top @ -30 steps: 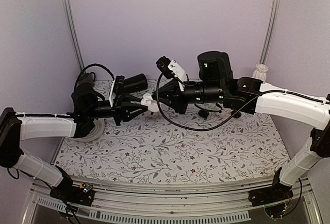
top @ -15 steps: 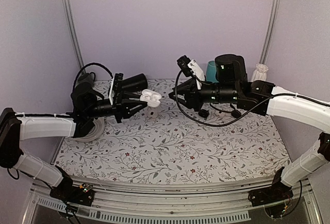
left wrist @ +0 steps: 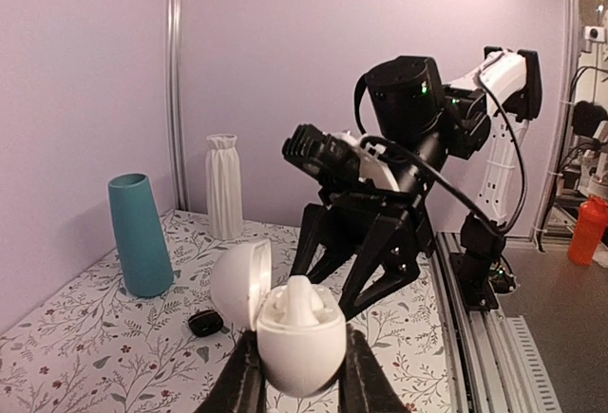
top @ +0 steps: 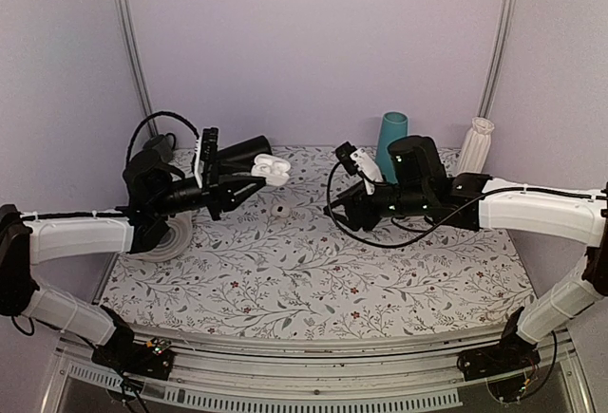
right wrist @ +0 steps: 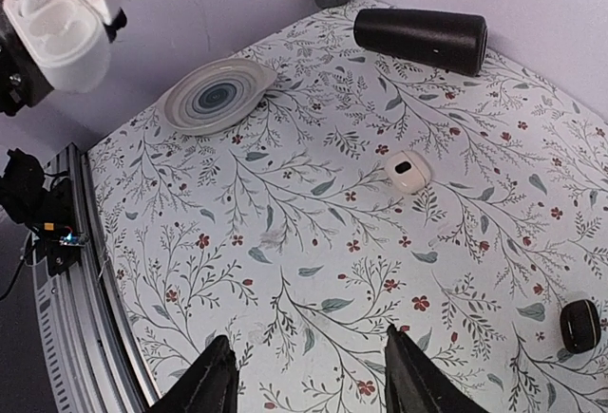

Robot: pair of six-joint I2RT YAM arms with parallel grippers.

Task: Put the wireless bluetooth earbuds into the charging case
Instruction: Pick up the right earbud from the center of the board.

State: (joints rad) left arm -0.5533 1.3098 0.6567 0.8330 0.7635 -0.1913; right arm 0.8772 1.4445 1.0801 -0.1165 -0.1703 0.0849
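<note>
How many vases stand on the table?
2: a teal vase at the back right, and a white ribbed vase beside it, nearer the right wall. No others show.

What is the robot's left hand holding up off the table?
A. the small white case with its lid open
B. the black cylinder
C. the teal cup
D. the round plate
A: the left hand pinches the charging case from both sides, its lid swung open, clear of the table.
</note>
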